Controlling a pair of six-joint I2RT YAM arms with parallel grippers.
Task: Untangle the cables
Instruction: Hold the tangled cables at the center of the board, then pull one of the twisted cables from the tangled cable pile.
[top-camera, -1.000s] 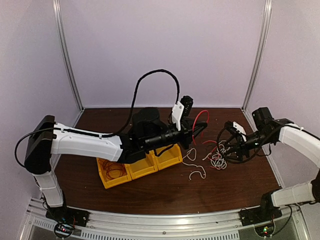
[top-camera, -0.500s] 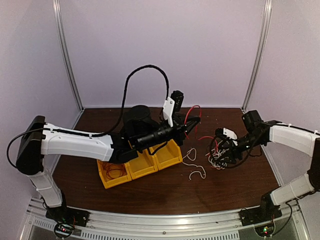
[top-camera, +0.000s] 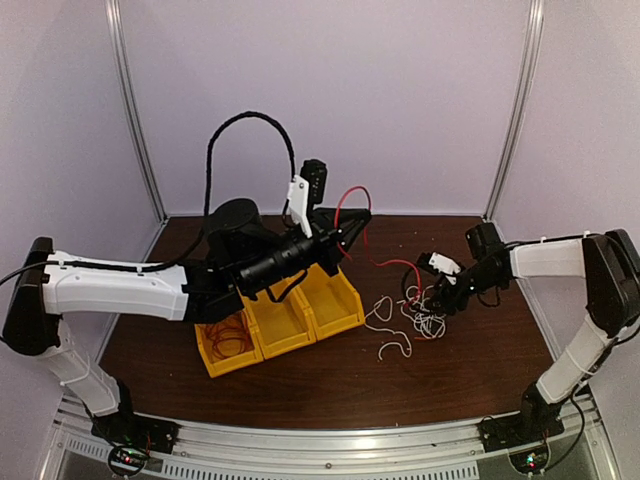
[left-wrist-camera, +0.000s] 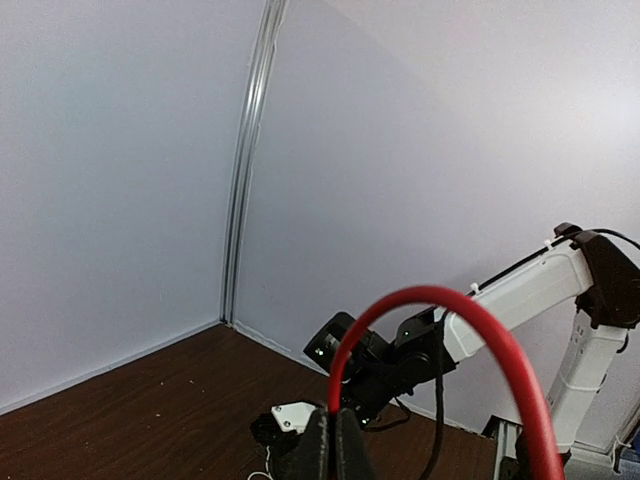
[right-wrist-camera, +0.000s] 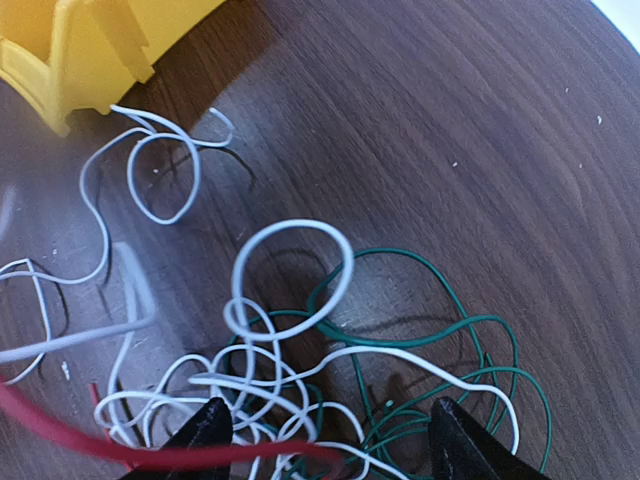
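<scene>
— What had the left gripper (top-camera: 352, 222) got?
— Its jaws were pinched tight on the red cable (top-camera: 343, 198), raised above the yellow bins (top-camera: 335, 303).
— And the right gripper (right-wrist-camera: 330, 450)?
— Spread wide, gripping nothing, low over the white-and-green tangle (right-wrist-camera: 300, 370) on the table (top-camera: 330, 385). The red was probably being drawn free; next, the tangle needed pinning.

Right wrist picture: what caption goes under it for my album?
Open right gripper above tangled white and green cables, red cable crossing, yellow bin nearby.
</scene>
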